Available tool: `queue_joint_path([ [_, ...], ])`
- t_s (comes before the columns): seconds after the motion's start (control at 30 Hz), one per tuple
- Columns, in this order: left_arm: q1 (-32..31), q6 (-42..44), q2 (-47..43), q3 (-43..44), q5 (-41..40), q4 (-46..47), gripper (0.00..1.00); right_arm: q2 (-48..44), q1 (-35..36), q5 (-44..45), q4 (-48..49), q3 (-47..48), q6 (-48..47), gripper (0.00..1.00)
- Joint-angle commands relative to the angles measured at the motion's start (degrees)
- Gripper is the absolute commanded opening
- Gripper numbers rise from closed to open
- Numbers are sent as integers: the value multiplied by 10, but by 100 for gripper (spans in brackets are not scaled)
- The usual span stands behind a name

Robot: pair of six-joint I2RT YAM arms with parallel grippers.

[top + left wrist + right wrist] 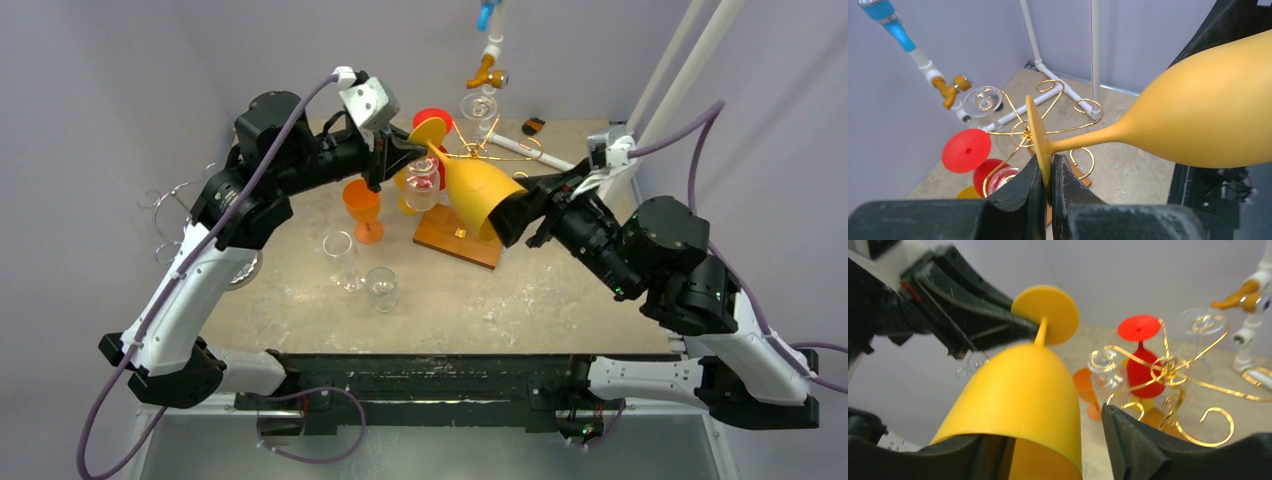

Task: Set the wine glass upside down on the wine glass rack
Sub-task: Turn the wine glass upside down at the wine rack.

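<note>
The right gripper (1044,426) straddles the bowl of the yellow plastic wine glass (481,190), jaws spread, one finger clear of it. The glass hangs tilted in the air, its round foot pinched tight by the left gripper (1050,172), just before the gold wire rack (1168,369).

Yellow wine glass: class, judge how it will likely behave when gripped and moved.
Probably stiff and light: the yellow wine glass looks like matte opaque plastic and shows no sag held sideways. Pinched by its thin foot in the left gripper, it may pivot or slip. Laid down, the round bowl would likely roll.
</note>
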Motion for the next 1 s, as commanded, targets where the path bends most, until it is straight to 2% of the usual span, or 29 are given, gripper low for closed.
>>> queue_joint_path([
  [0.0, -19, 142, -23, -12, 24, -3, 0, -1, -1, -71, -43, -15, 49, 74],
  [0.23, -19, 363, -95, -103, 40, 43, 0, -70, 0, -107, -172, -3, 71, 95],
  [0.4, -19, 475, -134, -167, 45, 83, 0, -66, -1, -115, -199, 33, 70, 99],
  [0.6, -18, 539, -159, -209, 93, 138, 0, 29, -1, -129, -149, 32, 37, 99],
  [0.7, -19, 542, -165, -210, 102, 148, 0, 68, 0, -157, -109, 15, 30, 99],
  [0.97, -19, 571, -175, -221, 106, 150, 0, 75, -1, -185, 10, -79, 23, 99],
])
